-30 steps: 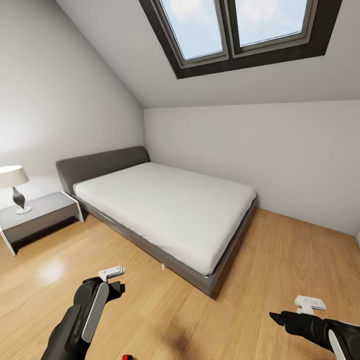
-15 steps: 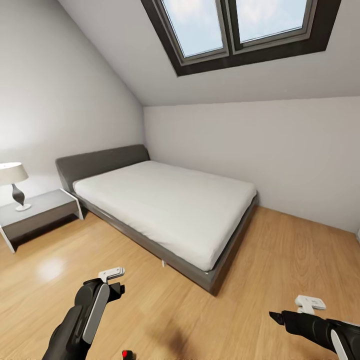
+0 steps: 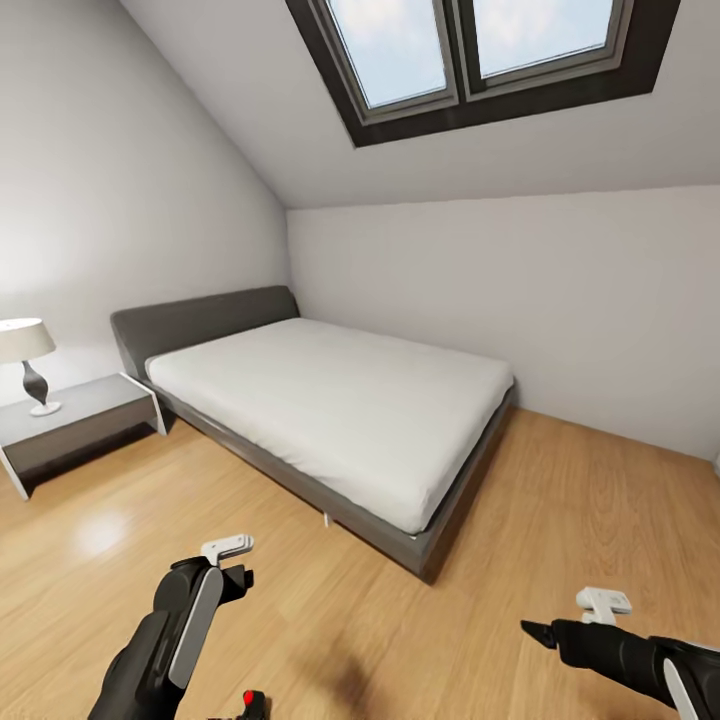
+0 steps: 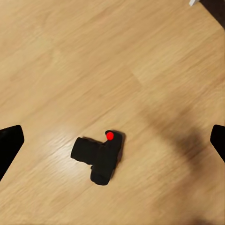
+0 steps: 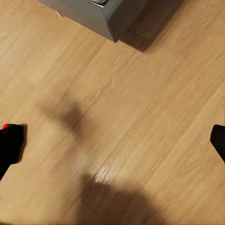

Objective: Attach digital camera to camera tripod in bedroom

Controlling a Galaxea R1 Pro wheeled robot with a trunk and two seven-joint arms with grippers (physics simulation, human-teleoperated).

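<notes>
Digital camera (image 4: 101, 157) lying on the light wood plank floor (image 3: 90, 530), black, red round button (image 4: 110, 136) at one top corner; seen in head view at the very near edge, just right of the left arm. Nothing touching it. Left gripper (image 3: 236, 568) above the floor, near the camera, empty, fingers (image 4: 9, 143) spread wide at either side of the left wrist view. Right gripper (image 3: 535, 632) well apart to the right, low over bare floor, also spread open and empty. Farther off, grey-framed bed (image 3: 330, 420) with white mattress against the far wall. Left of the bed, grey bedside table (image 3: 70, 420) carrying a lamp (image 3: 25, 360). Skylight (image 3: 470, 50) in the sloped ceiling above.
</notes>
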